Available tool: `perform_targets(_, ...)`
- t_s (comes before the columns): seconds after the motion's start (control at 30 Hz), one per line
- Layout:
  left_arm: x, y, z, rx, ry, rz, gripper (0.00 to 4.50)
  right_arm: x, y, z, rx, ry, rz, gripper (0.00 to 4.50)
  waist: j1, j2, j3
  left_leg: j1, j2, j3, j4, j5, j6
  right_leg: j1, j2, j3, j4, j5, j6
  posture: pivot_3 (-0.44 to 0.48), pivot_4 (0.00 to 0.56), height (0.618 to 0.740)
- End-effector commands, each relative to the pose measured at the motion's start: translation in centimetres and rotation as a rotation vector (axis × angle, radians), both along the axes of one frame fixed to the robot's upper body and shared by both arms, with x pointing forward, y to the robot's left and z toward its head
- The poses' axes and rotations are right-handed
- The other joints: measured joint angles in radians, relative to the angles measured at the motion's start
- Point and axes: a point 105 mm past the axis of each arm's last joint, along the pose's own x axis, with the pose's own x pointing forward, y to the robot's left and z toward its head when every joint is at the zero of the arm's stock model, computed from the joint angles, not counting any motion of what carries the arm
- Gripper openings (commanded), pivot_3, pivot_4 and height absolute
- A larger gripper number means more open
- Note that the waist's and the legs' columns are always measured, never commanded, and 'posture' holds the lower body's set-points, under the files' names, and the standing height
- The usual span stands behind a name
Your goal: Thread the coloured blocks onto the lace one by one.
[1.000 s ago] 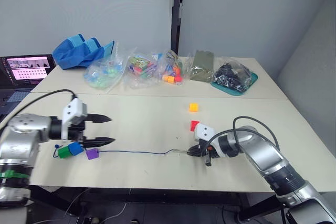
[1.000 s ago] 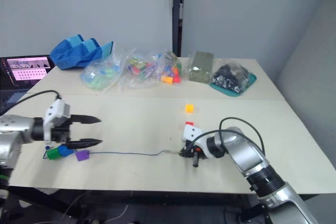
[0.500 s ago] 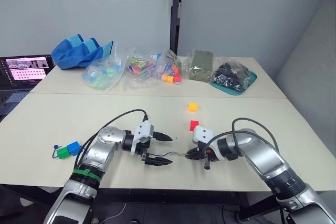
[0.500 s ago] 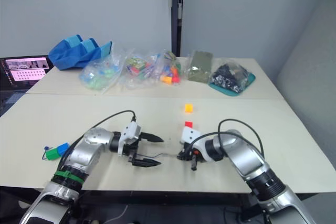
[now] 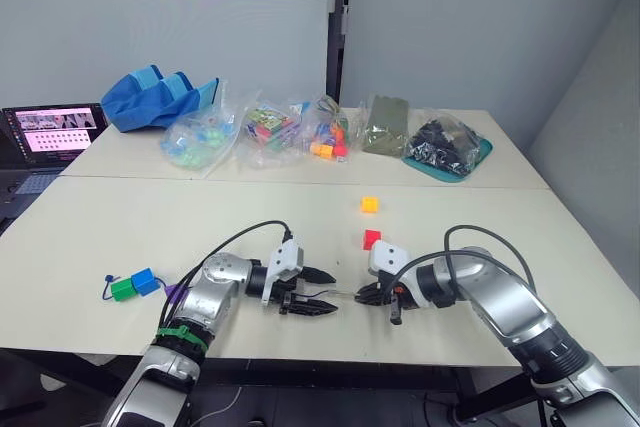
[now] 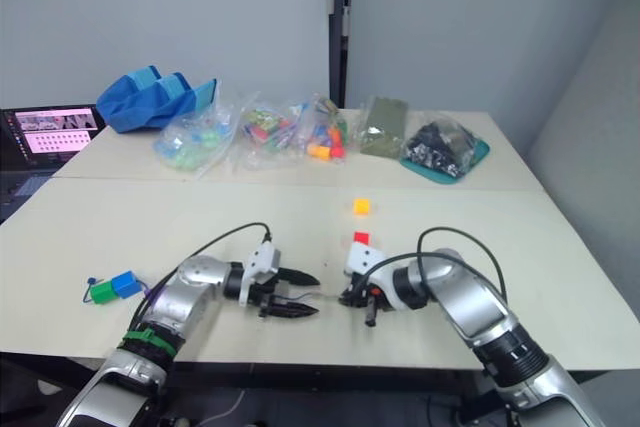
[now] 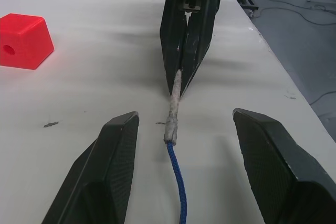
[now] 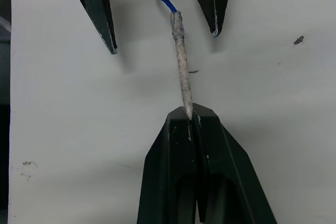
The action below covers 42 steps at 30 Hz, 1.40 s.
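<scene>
Right tool (image 5: 362,296) sits low centre-right of the head view, fingers pinched closed on the pale stiff tip of the lace (image 7: 174,104); right wrist view shows the tip (image 8: 181,72) wedged between the two closed fingers, rest of it sticking out flat over the tabletop (image 5: 250,217). Left tool (image 5: 322,293) is just left of it, low centre, fingers spread open and straddling the lace where pale tip meets blue cord, not touching it in the left wrist view. Blue cord (image 7: 178,187) runs from the tip back between the left tool's fingers. Red block (image 5: 371,239) lies on the tabletop just above the right tool, apart from it; yellow-orange block (image 5: 369,204) a bit further up, centre of frame. Green block (image 5: 122,289) and blue block (image 5: 144,280) sit touching each other at lower left, well apart from both tools, with a small dark loop of cord at the green one's left side. Purple block (image 5: 173,293) peeks out beside the left forearm. Clear bags of mixed toy pieces (image 5: 270,132) line the far side of the tabletop, blue cloth bag (image 5: 160,97) upper left
</scene>
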Motion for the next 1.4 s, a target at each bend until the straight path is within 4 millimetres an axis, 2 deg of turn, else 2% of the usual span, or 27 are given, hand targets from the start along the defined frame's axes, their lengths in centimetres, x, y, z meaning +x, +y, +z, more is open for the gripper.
perform_targets(0.03, 0.1, -0.1, 0.2, 0.008, -0.038, -0.003, 2.73, -0.1, 0.1, 1.1, 0.022, -0.038, 0.007, 0.0, 0.0, 0.0, 0.0, 0.0, 0.0, 0.0, 0.0, 0.0, 0.0, 0.0, 0.0, 0.0, 0.0, 0.0, 0.0, 0.0, 0.15, 0.74)
perform_targets(0.23, 0.2, -0.2, 0.2, 0.0, -0.047, -0.003, 0.86, -0.1, 0.0, 1.1, 0.021, -0.04, 0.004, 0.0, 0.0, 0.0, 0.0, 0.0, 0.0, 0.0, 0.0, 0.0, 0.0, 0.0, 0.0, 0.0, 0.0, 0.0, 0.0, 0.0, 0.15, 0.74)
perform_targets(0.63, 0.4, -0.5, 0.3, -0.013, -0.031, 0.002, 0.86, -0.1, -0.1, 1.1, 0.013, -0.04, 0.001, 0.0, 0.0, 0.0, 0.0, 0.0, 0.0, 0.0, 0.0, 0.0, 0.0, 0.0, 0.0, 0.0, 0.0, 0.0, 0.0, 0.0, 0.15, 0.74)
perform_targets(0.73, 0.8, -0.2, -0.1, 0.014, -0.041, 0.023, 0.04, 0.0, -0.2, 1.1, 0.011, -0.042, 0.001, 0.0, 0.0, 0.0, 0.0, 0.0, 0.0, 0.0, 0.0, 0.0, 0.0, 0.0, 0.0, 0.0, 0.0, 0.0, 0.0, 0.0, 0.15, 0.74)
perform_targets(1.07, 0.9, -0.5, 0.2, -0.018, -0.045, 0.029, 0.02, -0.2, -0.3, 1.1, 0.01, -0.041, -0.003, 0.0, 0.0, 0.0, 0.0, 0.0, 0.0, 0.0, 0.0, 0.0, 0.0, 0.0, 0.0, 0.0, 0.0, 0.0, 0.0, 0.0, 0.15, 0.74)
perform_targets(1.23, 1.1, -0.3, 0.5, -0.03, -0.048, 0.041, 0.0, -0.1, -1.2, 2.0, 0.026, -0.082, -0.029, 1.58, 0.0, 0.0, 0.0, 0.0, 0.0, 0.0, 0.0, 0.0, 0.0, 0.0, 0.0, 0.0, 0.0, 0.0, 0.0, 0.0, 0.15, 0.74)
perform_targets(1.37, 1.9, 0.6, 0.6, -0.04, -0.048, 0.098, 0.0, 0.3, -1.9, 4.7, 0.088, -0.18, -0.059, 2.82, 0.0, 0.0, 0.0, 0.0, 0.0, 0.0, 0.0, 0.0, 0.0, 0.0, 0.0, 0.0, 0.0, 0.0, 0.0, 0.0, 0.15, 0.74)
perform_targets(1.4, 1.9, 0.9, 0.7, -0.047, -0.043, 0.106, 0.0, 0.4, -2.4, 5.4, 0.1, -0.204, -0.077, 3.32, -0.001, 0.0, 0.0, 0.0, 0.0, 0.0, 0.0, 0.0, 0.0, 0.0, 0.0, 0.0, 0.0, 0.0, 0.0, 0.0, 0.15, 0.74)
